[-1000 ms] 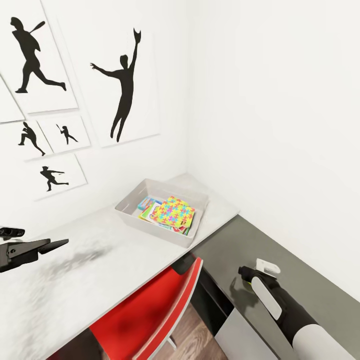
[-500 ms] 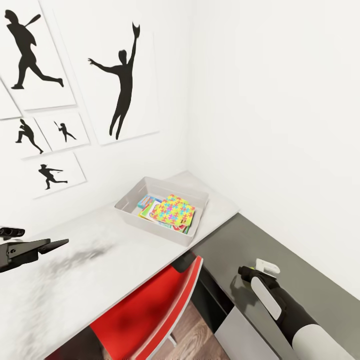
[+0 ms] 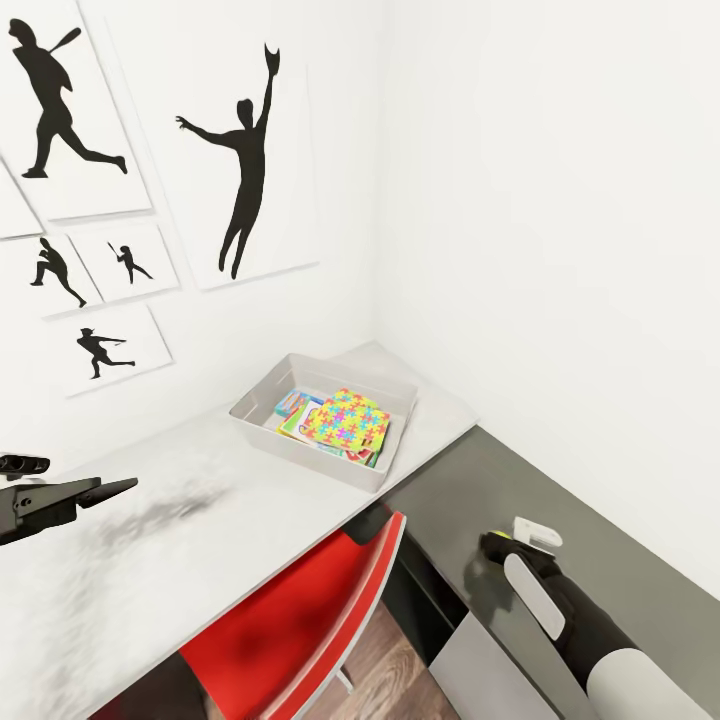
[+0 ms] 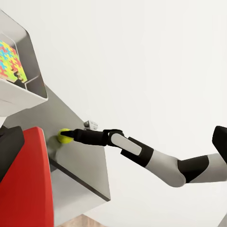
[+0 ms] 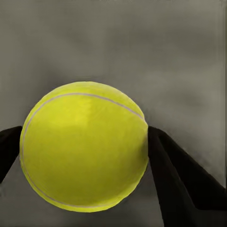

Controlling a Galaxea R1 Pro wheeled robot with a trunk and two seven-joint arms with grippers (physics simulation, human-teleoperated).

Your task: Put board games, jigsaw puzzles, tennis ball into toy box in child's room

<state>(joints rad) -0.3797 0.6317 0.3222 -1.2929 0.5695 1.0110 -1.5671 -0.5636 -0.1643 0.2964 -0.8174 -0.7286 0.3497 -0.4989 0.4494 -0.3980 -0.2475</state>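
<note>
Right wrist view shows your right pincer (image 5: 85,151) clamping the tennis ball (image 5: 84,146); toy box (image 3: 262,417) already holds puzzles and games, ball remaining.

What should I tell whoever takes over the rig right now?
Right gripper: fingers on both sides of the tennis ball, over the dark grey desk section; the ball looks gripped.
Left gripper: holds nothing, hovering over the light desk top; open or shut unclear.
Toy box at the desk's corner holds a puzzle on top of game boxes.
Left: carry the ball to the box. Count inside can't be confirmed.
</note>
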